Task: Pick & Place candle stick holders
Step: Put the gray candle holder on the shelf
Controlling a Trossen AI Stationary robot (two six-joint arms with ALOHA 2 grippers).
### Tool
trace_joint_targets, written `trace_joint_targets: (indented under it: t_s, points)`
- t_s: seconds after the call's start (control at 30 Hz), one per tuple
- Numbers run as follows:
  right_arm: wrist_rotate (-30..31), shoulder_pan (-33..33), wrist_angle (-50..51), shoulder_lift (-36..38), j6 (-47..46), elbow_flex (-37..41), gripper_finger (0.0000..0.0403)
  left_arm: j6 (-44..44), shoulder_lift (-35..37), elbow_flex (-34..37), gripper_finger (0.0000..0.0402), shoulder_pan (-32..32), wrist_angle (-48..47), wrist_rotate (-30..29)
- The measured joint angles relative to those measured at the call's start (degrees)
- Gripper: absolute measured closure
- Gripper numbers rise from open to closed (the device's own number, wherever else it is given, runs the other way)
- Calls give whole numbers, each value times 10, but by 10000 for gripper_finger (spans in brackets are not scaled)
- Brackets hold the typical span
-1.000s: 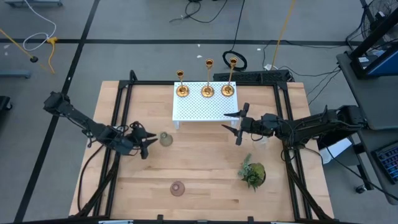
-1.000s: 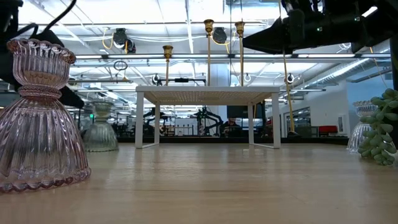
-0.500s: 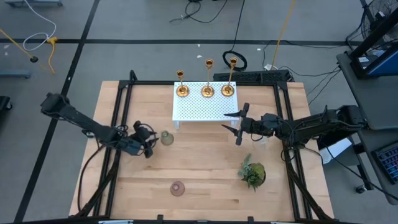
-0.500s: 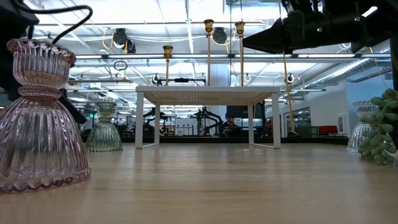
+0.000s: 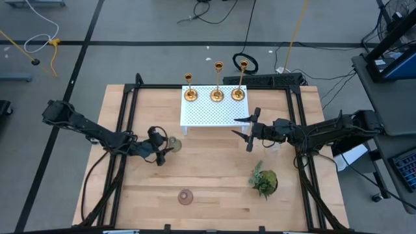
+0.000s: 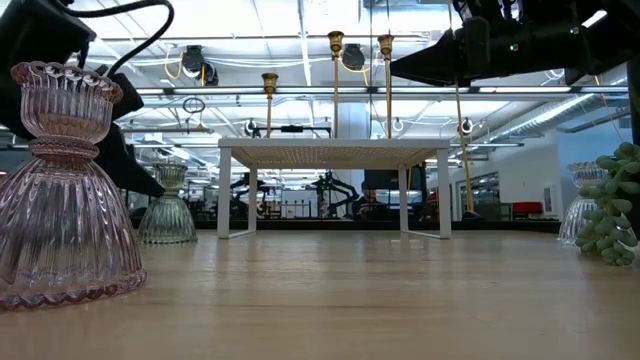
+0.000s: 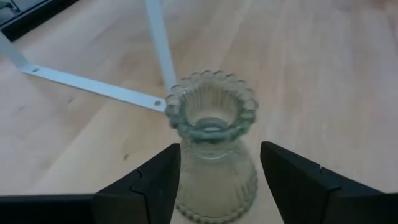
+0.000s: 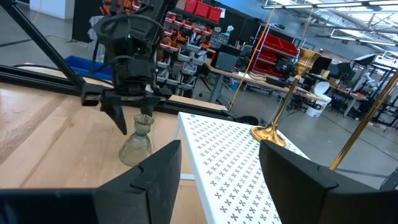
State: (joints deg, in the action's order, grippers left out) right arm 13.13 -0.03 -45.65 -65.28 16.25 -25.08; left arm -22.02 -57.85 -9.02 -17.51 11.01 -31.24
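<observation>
Three gold candle stick holders (image 5: 189, 95) (image 5: 217, 95) (image 5: 238, 94) stand upright on their round bases along the far edge of a white perforated stand (image 5: 214, 116). My left gripper (image 5: 168, 146) is open and low over the table. Its fingers stand on either side of a small greenish glass vase (image 7: 214, 155), which rests on its base left of the stand. My right gripper (image 5: 247, 130) is open and empty, above the table by the stand's near right corner. The right wrist view shows one candlestick base (image 8: 271, 133). My left gripper's fingers (image 7: 158, 180) come slanting down from the table's left and stand close on either side of the greenish vase's lower body (image 7: 214, 193). I cannot tell whether they touch it. The vase stands upright on the table.
A pink glass vase (image 5: 186, 196) stands near the table's front edge. A small green plant (image 5: 264, 182) sits at the front right. A clear glass vase (image 6: 580, 205) stands beside the plant. The black frame rails (image 5: 123, 162) run along both sides.
My left gripper has moved toward the table's right edge, up to the greenish vase, and its open fingers now stand on either side of it. The vase stays upright.
</observation>
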Motion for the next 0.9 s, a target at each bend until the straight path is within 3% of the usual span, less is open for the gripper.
trace_joint_targets:
  t_s: [0.37,0.63,0.9]
  points:
    - [0,0,0,0,-1,0,193,26,-64,0,172,58,73,21]
    - [0,0,0,0,-1,0,193,68,-90,0,172,60,133,17]
    - [0,0,0,0,-1,0,193,69,-90,0,176,60,133,12]
